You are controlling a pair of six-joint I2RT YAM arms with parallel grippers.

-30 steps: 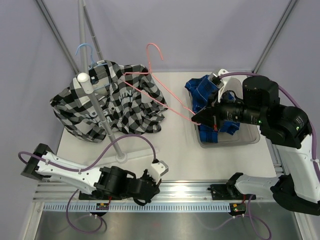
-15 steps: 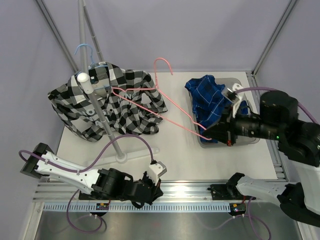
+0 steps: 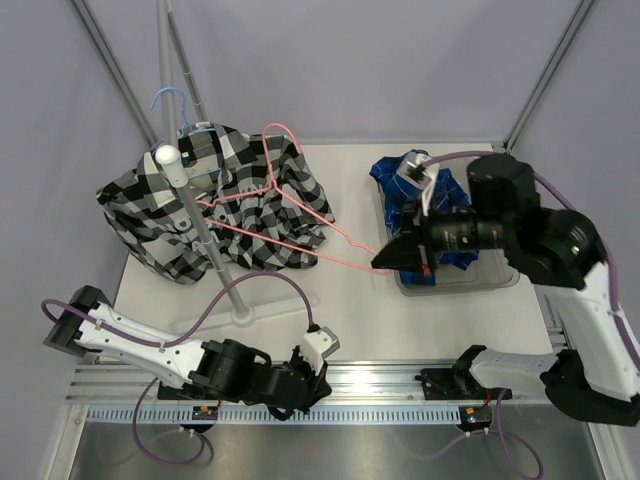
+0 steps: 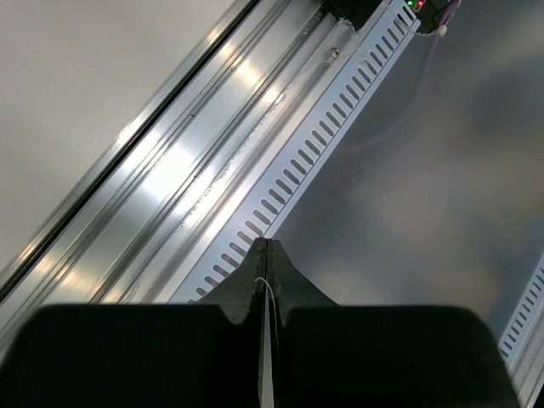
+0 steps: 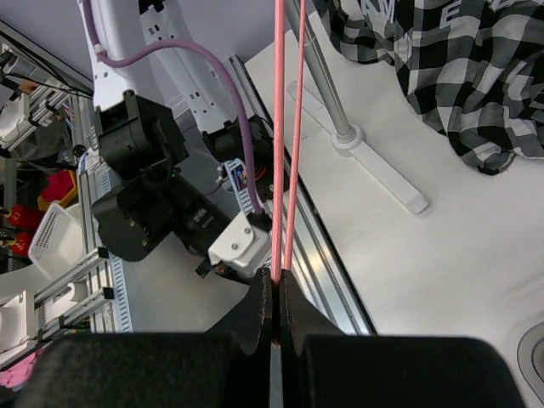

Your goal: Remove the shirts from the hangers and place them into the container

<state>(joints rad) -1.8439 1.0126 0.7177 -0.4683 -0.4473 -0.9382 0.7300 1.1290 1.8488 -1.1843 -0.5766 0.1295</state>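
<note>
I'm looking at a job that seems about half done. The blue plaid shirt (image 3: 400, 185) is lying bunched in the container (image 3: 470, 278), just behind the right gripper (image 3: 385, 258). That gripper is pinching a corner of the bare pink hanger (image 5: 279, 127) between jaws that are almost touching. From the tips the wire is reaching out and away, and its hook is lying over the checked shirt (image 3: 150, 225).

That shirt is not yet off. It is draping from the light blue hanger (image 3: 168, 95) on the rack pole (image 3: 190, 200), well beyond the right gripper's tips. So 1 shirt is in and 1 is left, and the pink hanger needs setting down somewhere first, I'd guess.

The left gripper (image 4: 263, 246) is sitting shut on nothing, low over the metal rail (image 4: 212, 178) and well away from both shirts.

The overhead view is giving the whole layout. Only the right wrist view is showing the grip itself — 2 pink wires meeting right at the tips. The left wrist view is showing the closed fingers, which are hard to read from above.
</note>
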